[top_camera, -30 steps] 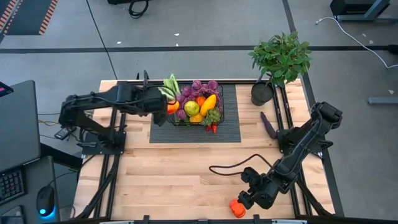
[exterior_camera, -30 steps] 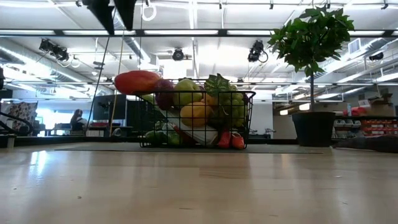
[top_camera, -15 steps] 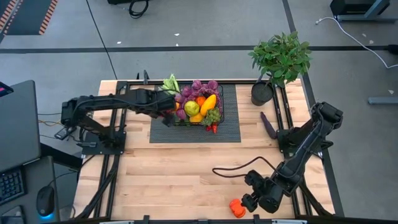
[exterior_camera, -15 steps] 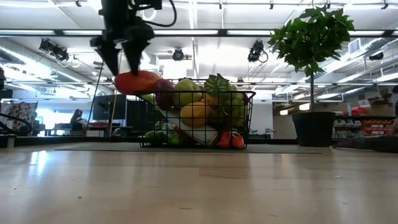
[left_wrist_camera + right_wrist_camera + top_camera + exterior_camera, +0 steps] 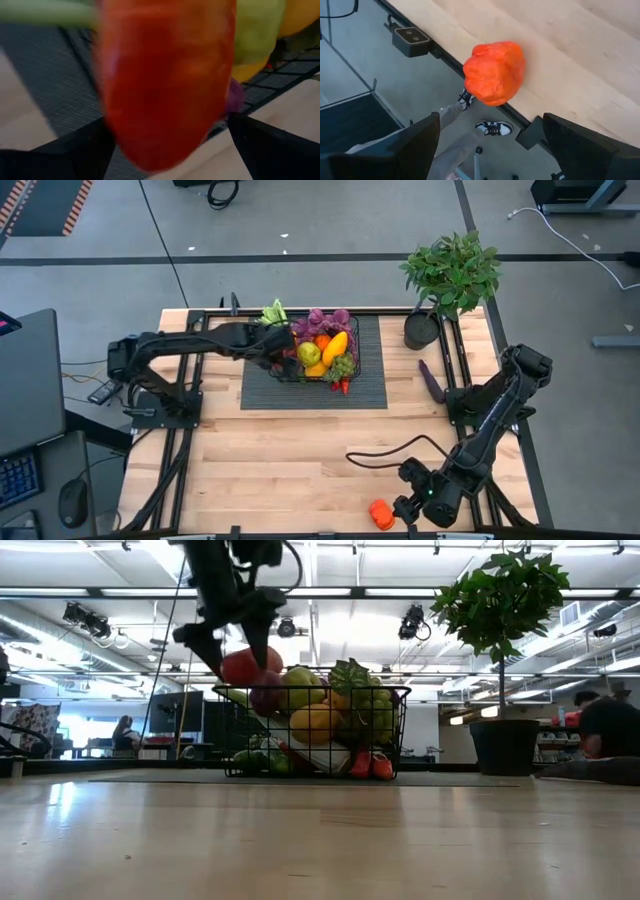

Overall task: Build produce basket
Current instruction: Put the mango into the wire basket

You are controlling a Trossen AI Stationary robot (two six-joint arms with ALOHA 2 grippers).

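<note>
The black wire basket (image 5: 318,352) stands on a dark mat at the table's far middle, heaped with toy produce; it also shows in the low view (image 5: 318,730). My left gripper (image 5: 277,352) is at the basket's left rim, shut on a red-orange vegetable (image 5: 250,665) on top of the heap. My right gripper (image 5: 412,506) is open at the near right edge, just right of an orange pepper (image 5: 381,514) that lies on the table. In the right wrist view the pepper (image 5: 494,73) lies ahead of the open fingers, apart from them. My left gripper pinches the red-orange vegetable between its two fingers, one on each long side (image 5: 112,135). The fingers (image 5: 212,640) come from above, slanting down from the table's left. The vegetable lies on the heap at the basket's left rim.
A purple eggplant (image 5: 431,380) lies on the table at the right. A potted plant (image 5: 450,275) stands at the far right corner. A black cable (image 5: 385,452) loops across the near right. A person's legs and shoes (image 5: 470,130) show below the near edge.
My left gripper has gone toward the table's right and down onto the basket's left rim, its fingers coming down on either side of the red-orange vegetable. The vegetable has shifted in from overhanging the rim toward the heap. My right gripper has drifted toward the near edge.
</note>
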